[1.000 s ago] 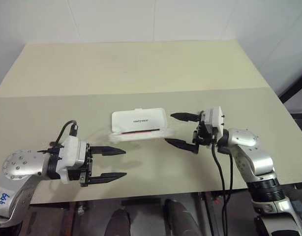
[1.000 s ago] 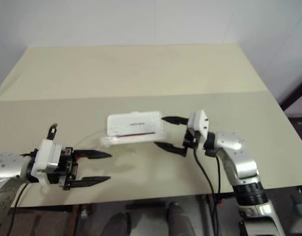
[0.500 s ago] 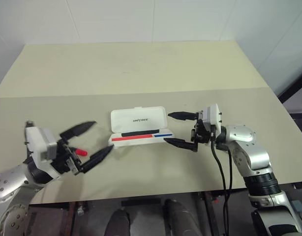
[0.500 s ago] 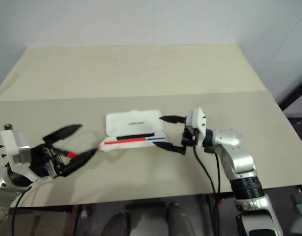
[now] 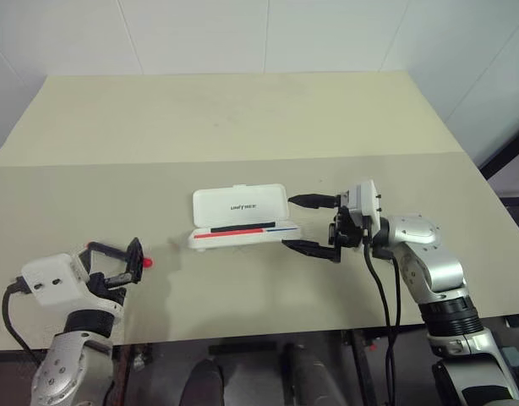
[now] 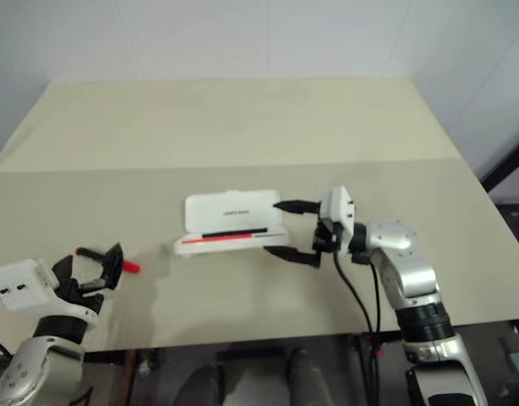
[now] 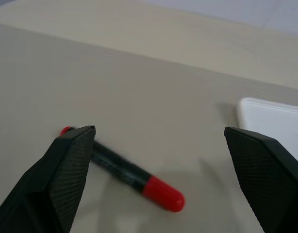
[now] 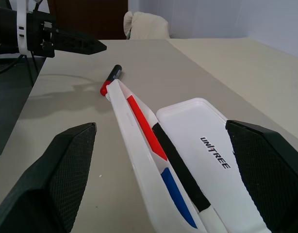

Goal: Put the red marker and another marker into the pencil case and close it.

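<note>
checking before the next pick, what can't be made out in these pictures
- Red and black slim marker: one end hidden behind the left gripper finger in the left wrist view.
- White hard plastic pencil case: cut off by the left wrist view's edge.
- Dark strip inside the case: marker or print, cannot tell.

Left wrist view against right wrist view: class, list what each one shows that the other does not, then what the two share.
Left wrist view: the red marker seen almost end to end, dark barrel and red cap, lying on the table just ahead of the open left gripper.
Right wrist view: the pencil case lying open, its lid printed UNITREE, with red and blue stripes and a dark strip inside.
Shared: the marker, the case (just a white corner in the left wrist view) and the table.
</note>
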{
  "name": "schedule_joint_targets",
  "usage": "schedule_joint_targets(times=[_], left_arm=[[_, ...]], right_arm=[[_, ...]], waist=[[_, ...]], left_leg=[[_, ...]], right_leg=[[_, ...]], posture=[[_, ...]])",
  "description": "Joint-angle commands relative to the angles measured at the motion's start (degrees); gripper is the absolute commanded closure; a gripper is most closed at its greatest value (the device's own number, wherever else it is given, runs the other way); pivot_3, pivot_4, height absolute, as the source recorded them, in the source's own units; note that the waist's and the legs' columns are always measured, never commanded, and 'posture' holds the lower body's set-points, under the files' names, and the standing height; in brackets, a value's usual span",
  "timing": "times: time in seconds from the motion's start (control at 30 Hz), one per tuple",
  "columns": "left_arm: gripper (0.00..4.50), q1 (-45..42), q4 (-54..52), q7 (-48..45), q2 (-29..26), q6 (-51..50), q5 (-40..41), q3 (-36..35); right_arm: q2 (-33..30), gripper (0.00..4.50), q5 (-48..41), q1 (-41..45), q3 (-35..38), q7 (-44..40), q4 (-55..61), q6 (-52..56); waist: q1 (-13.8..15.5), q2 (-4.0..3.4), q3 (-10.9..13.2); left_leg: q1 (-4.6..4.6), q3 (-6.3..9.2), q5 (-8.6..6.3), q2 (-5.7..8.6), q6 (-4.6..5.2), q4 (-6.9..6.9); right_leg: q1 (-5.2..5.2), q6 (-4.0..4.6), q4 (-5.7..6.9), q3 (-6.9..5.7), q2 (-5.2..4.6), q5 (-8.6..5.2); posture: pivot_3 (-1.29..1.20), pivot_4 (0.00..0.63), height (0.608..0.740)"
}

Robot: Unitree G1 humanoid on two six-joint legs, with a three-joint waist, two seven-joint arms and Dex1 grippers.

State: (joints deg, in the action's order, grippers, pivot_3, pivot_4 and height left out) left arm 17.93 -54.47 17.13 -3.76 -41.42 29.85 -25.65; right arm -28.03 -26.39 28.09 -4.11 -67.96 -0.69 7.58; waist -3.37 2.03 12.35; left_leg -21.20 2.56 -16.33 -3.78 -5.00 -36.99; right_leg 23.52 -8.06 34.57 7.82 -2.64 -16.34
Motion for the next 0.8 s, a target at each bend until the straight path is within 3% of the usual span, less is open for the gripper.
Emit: schedule_joint_targets(times=[0.03,0.27,0.8], left_arm=[[0.04,-2.0,-2.0,6.0,2.0,-3.9,-0.5,-2.3],[0.04,-7.8,-0.7,12.3,6.3,-10.9,-0.3,-1.5],[0.04,-21.8,7.4,16.0,8.6,-20.1,-2.0,-4.1]], right_arm=[[-0.4,0.0,-0.3,-0.1,0.7,0.2,1.7,0.1],[-1.0,0.0,-0.7,-0.4,1.0,0.0,2.8,0.9],[-2.8,0.0,-1.1,0.1,1.9,-0.4,3.6,1.7]], waist=[[-0.1,0.01,0.0],[-0.1,0.06,0.0],[0.0,0.08,0.0]], left_leg=[[-0.01,0.0,0.0,0.0,0.0,-0.07],[-0.02,-0.01,0.0,0.01,0.0,-0.14],[-0.08,-0.02,-0.06,0.01,-0.05,-0.05]], right_leg=[[-0.06,-0.01,-0.08,0.01,0.0,0.01],[-0.12,-0.01,-0.27,0.05,0.01,0.19],[-0.11,-0.1,-0.43,0.09,0.03,0.24]], posture=[[0.0,0.15,0.74],[0.0,0.15,0.74],[0.0,0.15,0.74]])
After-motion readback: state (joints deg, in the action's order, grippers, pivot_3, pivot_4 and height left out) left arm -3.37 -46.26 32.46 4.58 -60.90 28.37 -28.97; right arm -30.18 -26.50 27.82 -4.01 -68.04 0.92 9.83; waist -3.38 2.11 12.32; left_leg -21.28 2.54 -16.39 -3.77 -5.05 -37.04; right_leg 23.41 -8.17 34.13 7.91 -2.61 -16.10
